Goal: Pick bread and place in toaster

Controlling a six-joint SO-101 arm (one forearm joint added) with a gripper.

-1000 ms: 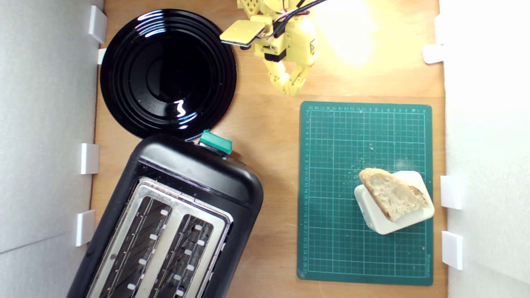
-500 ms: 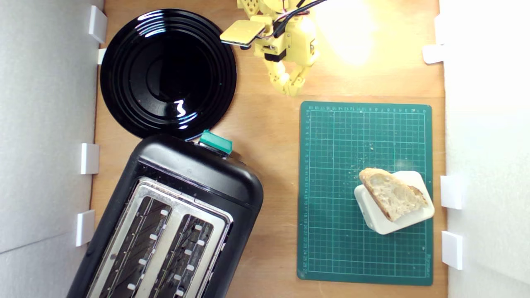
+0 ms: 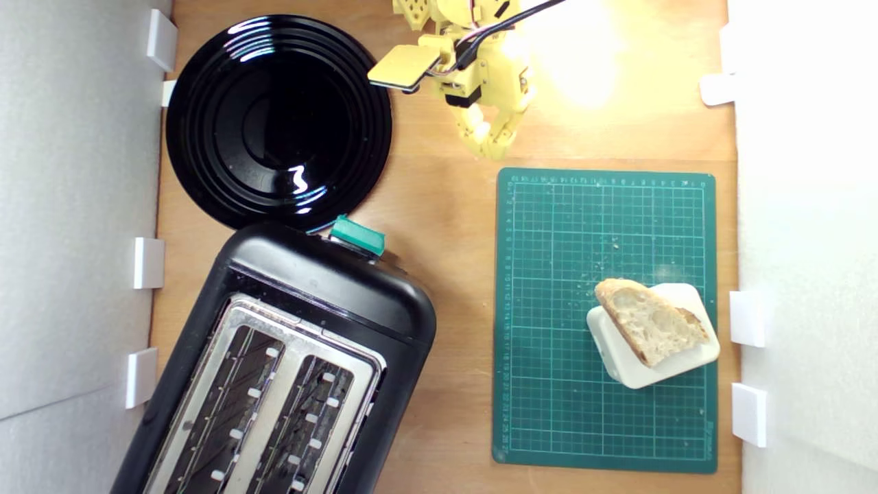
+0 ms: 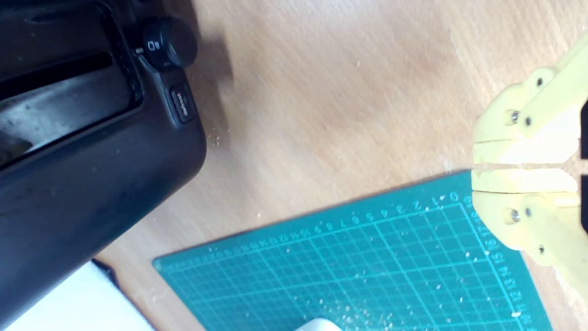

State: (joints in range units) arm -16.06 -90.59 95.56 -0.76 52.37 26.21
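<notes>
Judging the bread (image 3: 649, 320) light, soft-crumbed and crumbly, I plan to pinch across its firmer crust edges. It lies well ahead of my gripper (image 3: 495, 145), propped on a white block (image 3: 675, 363) on the green mat (image 3: 549, 384). My jaws sit together, empty. The board between is open; the toaster (image 3: 309, 295) stands off to the side.

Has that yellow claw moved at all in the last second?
Yes. The gripper has shifted slightly toward the exterior view's right and nearer the green cutting mat; its tips now sit closer to the mat's top edge.
</notes>
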